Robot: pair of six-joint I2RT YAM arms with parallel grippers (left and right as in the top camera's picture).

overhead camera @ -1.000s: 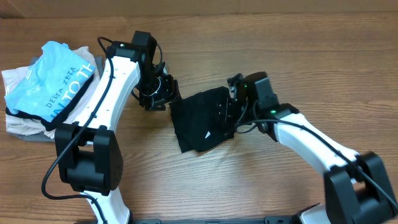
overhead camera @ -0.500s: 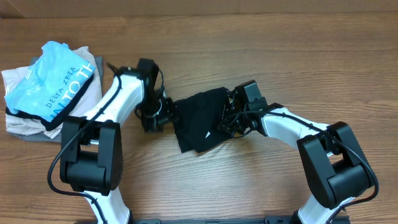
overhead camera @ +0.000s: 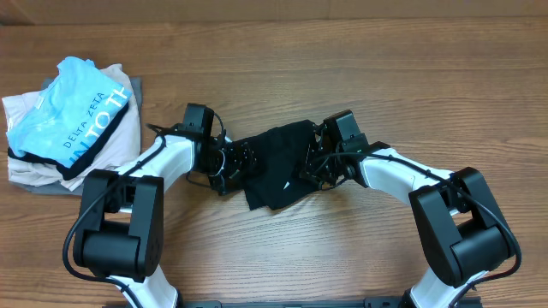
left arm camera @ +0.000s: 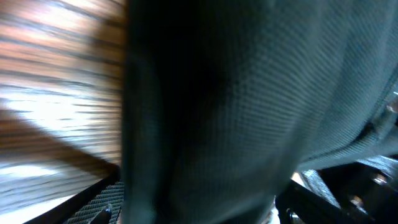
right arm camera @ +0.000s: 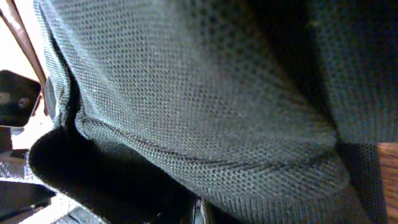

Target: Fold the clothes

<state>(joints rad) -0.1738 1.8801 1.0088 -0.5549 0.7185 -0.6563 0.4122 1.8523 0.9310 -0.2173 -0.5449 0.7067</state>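
Working the black T-shirt [overhead camera: 276, 167] from both ends. It sits mid-table [overhead camera: 360, 68] as a compact, skewed bundle with the tiny white logo [overhead camera: 285, 184] facing up.

Left gripper [overhead camera: 231, 162] is at the bundle's left edge and right gripper [overhead camera: 315, 162] at its right edge, both low and touching or nearly touching cloth.

Claw state: left wide open, right shut. Both wrist views are filled with black mesh close to the lens. The left wrist view shows wood on its left side, and the right wrist view shows a hem seam [right arm camera: 186, 158]. The left view shows the fingers wide apart with cloth between them; the right shows the fingertips close together under the hem, though I can't say whether there's a pinch there.

My read is that this is a mid-fold step, with the arms either squaring the bundle or taking hold for the next fold.

To do it well:
- Confirm each side has every layer in the pinch, not just the top ply. Soft knit peels apart easily.
- Grab at matching points on the two edges, otherwise the skew gets worse.
- Lift only enough to clear the wood, carry both ends together, and lay the fold line straight.
- Don't pull the ends apart, because the stretch will undo the existing folds.
- Release flat, then press the crease.

The finished pile is well apart at far left, with the light blue shirt [overhead camera: 73, 111] on top of the white and grey garments [overhead camera: 21, 167]. It's no obstacle to this step.
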